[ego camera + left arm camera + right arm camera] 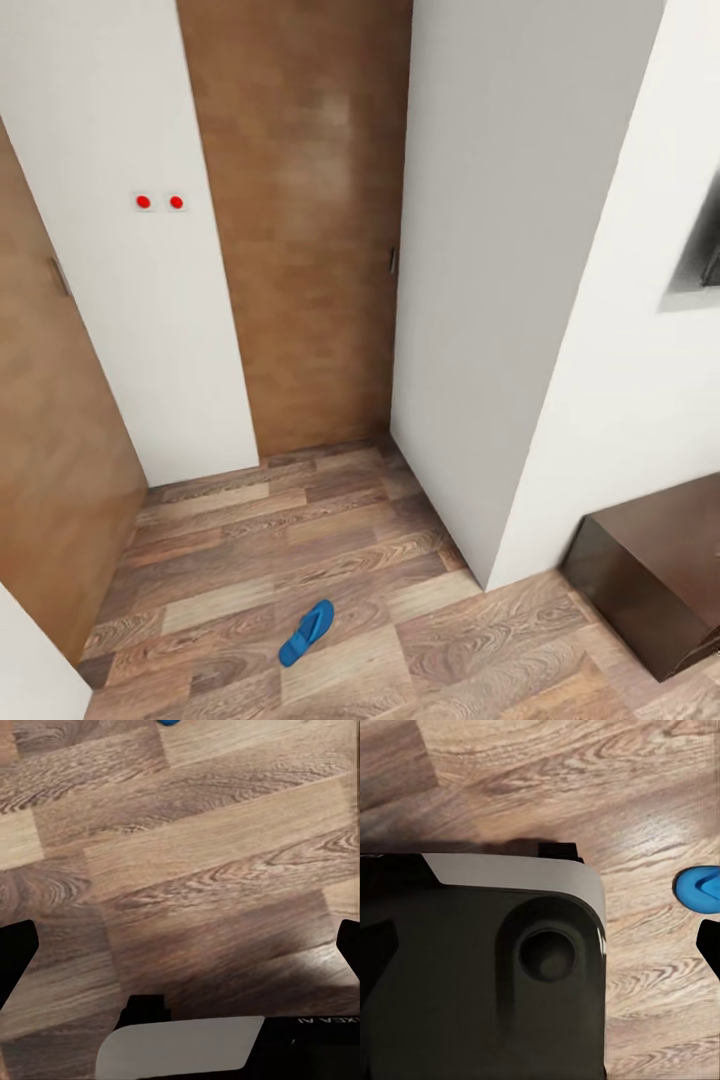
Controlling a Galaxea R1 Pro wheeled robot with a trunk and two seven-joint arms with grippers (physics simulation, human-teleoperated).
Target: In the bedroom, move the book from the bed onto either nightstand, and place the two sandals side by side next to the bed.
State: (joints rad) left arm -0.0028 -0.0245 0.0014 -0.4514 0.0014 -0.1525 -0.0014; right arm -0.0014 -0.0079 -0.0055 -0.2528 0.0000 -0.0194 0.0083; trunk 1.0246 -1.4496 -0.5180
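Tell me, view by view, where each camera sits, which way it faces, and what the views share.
Head view: on the robot's head, looking forward and down at a brown door, white walls, the wood-plank floor and a blue sandal.
Left wrist view: near the left gripper, facing down at floor; its dark fingertips show wide apart at the frame's edges.
Right wrist view: near the right gripper, facing down onto the robot's dark base; both fingertips show.
Shared: the plank floor in all three; blue sandal in head and left wrist views.
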